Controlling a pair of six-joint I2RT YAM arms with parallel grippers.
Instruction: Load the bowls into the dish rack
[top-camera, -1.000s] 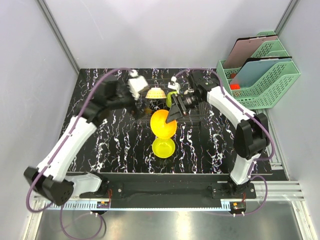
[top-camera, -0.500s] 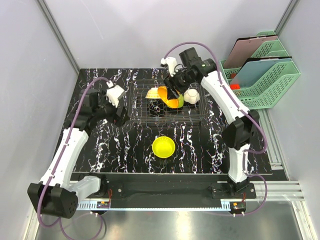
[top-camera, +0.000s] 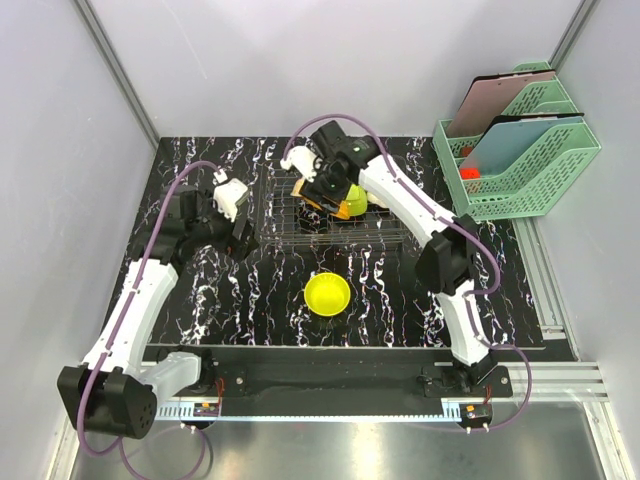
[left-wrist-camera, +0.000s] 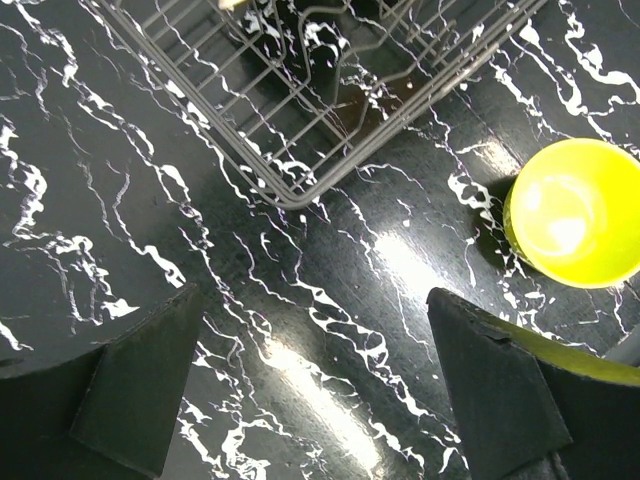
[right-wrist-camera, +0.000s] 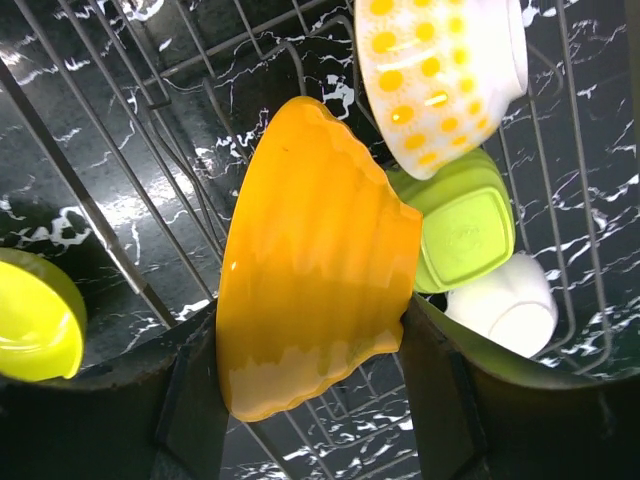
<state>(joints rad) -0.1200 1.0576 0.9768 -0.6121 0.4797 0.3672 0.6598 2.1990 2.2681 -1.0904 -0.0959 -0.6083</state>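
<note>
Right gripper (right-wrist-camera: 315, 405) clamped on orange bowl (right-wrist-camera: 310, 260), bowl tipped on edge, probably to slot between dish rack (top-camera: 385, 235) wires. Lime green bowl (right-wrist-camera: 465, 225), white bowl (right-wrist-camera: 510, 310) and dotted cream bowl (right-wrist-camera: 440, 70) racked alongside. Left gripper (left-wrist-camera: 315, 390) spread apart, empty, above table (left-wrist-camera: 120, 200). Yellow bowl (left-wrist-camera: 575, 210) sat outside rack, upright, likely next.

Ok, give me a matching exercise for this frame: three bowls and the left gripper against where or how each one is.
1 orange bowl
2 yellow bowl
3 white bowl
4 left gripper

a open, empty
b on the table, outside the dish rack
c clamped in the right gripper
d lying in the dish rack, ungripped

Pairs: 1-c, 2-b, 3-d, 4-a
</note>
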